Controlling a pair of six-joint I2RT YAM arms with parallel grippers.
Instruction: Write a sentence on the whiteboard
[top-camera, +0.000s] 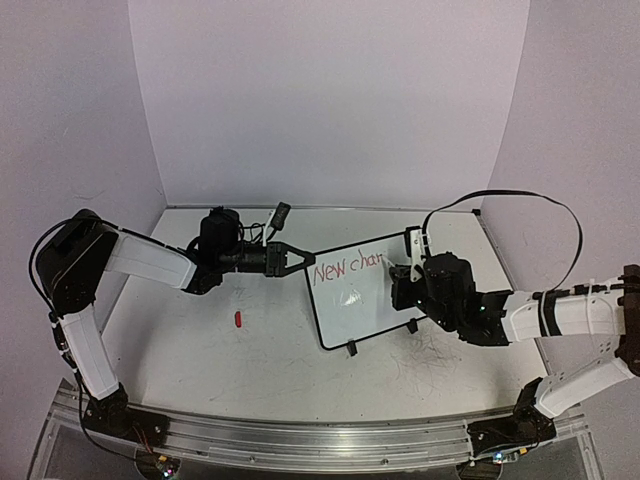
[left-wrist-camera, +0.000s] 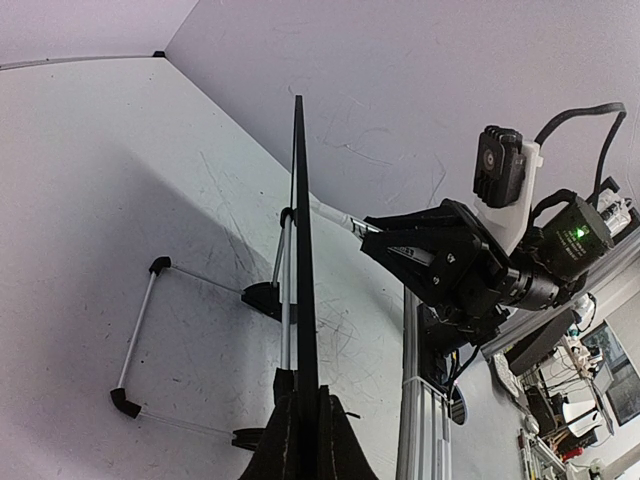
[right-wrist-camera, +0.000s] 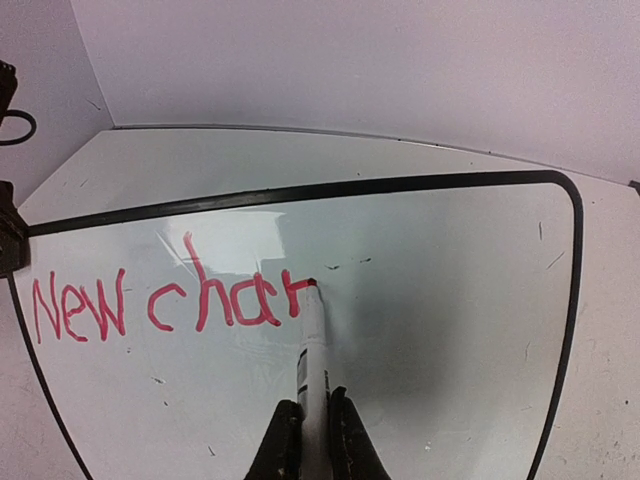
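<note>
The left arm reaches in from the tabletop's left edge, forearm level and stretched toward the middle, and the left gripper (top-camera: 303, 259) is clamped tight on the left edge of the whiteboard (top-camera: 360, 305); its wrist view shows the black frame edge-on, running up from between the closed fingers (left-wrist-camera: 285, 445). The right arm comes in low from the right edge, elbow bent and wrist turned toward the board. The right gripper (right-wrist-camera: 315, 445) is closed on a white marker (right-wrist-camera: 313, 345), whose red tip touches the board just after the last letter of the red writing "New char". The whiteboard stands a little right of the tabletop's centre, turned at an angle to its edges, leaning back on a thin wire stand with two small black feet at its near edge. A small red piece (top-camera: 238, 319) lies alone on the tabletop (top-camera: 200, 360), toward the left and apart from the board. The white surface is scuffed with fine dark marks, and plain pale walls (top-camera: 330, 100) enclose it behind and on both sides.
</note>
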